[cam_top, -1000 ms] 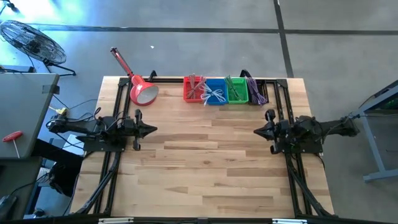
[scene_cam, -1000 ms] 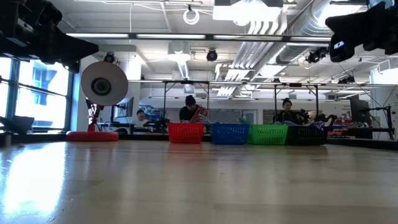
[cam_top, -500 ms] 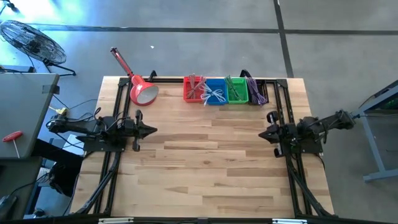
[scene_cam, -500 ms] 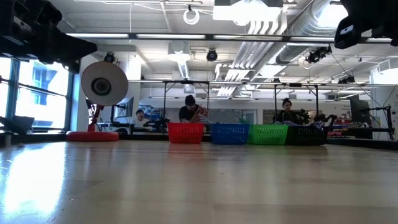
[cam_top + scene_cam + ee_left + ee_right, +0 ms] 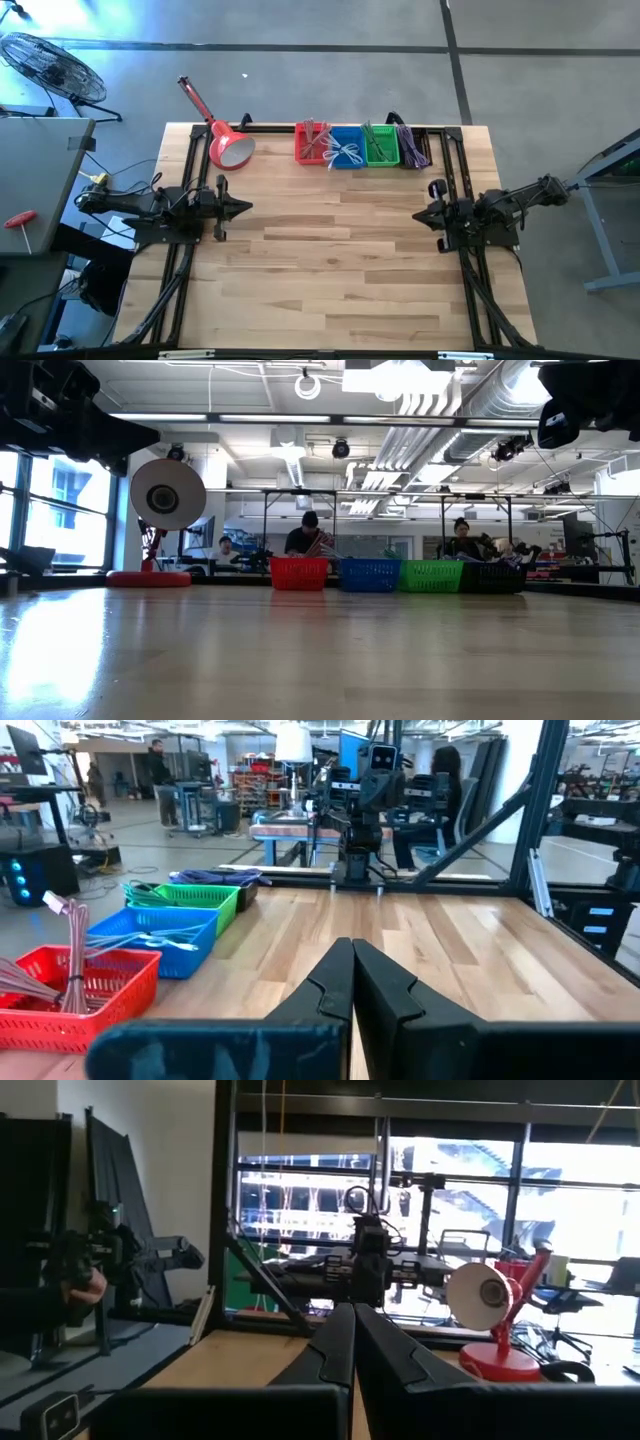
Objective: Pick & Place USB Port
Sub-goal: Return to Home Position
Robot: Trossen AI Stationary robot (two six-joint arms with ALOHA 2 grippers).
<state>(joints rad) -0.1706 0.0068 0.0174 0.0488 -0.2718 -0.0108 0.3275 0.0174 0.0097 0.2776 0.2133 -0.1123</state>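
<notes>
Left tool (image 5: pixel 243 208) pinched tight, empty, hovering above tabletop (image 5: pixel 330 260). Right tool (image 5: pixel 417 212) same: fingers pressed together, nothing held, facing left one. Cables (image 5: pixel 345 153) lie in row of four mesh bins (image 5: pixel 297 145), between tools toward far edge, well apart from both. Cables likely light, floppy, springy loops, slick jacket; best grabbed at bundled middle or rigid plug. Bins perforated plastic. Tabletop pale wood planks. Red lamp (image 5: pixel 228 148) nearer left tool.

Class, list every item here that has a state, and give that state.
Left gripper, shut, empty.
Right gripper, shut, empty.
Red bin, holds pink cables.
Blue bin, holds white cables.
Green bin, holds green cables.
Black bin, holds purple cables.
Lamp, upright.
</notes>
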